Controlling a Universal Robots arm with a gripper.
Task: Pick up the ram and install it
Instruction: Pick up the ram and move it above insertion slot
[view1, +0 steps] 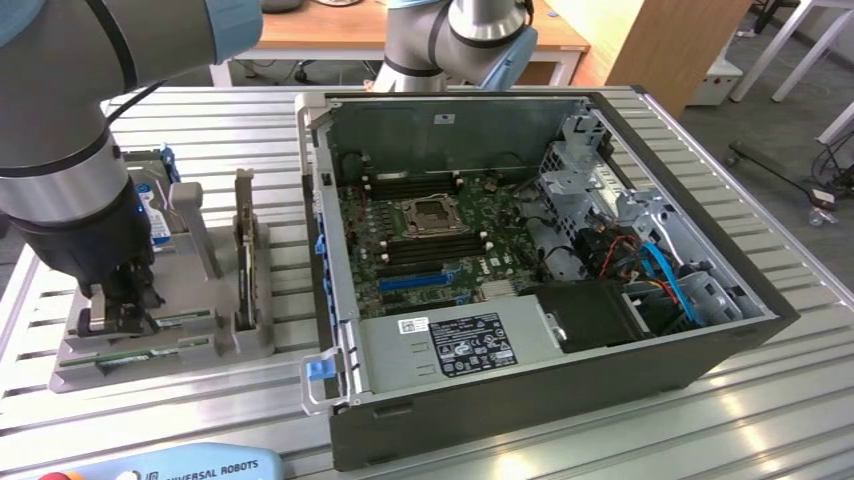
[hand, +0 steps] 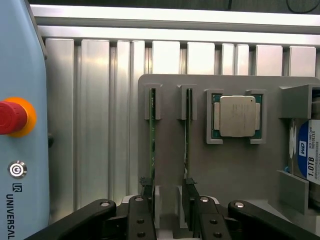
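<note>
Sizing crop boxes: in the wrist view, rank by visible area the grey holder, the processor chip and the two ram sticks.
1. Grey holder.
2. Processor chip.
3. Ram stick nearer the chip and the other ram stick: both edge-on slivers, alike, so unranked.

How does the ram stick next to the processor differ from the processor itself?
The ram stick is long, thin and green; the processor is square and silver. The ram stick stands on edge in a slot; the processor lies flat. Both sit on the grey holder.
</note>
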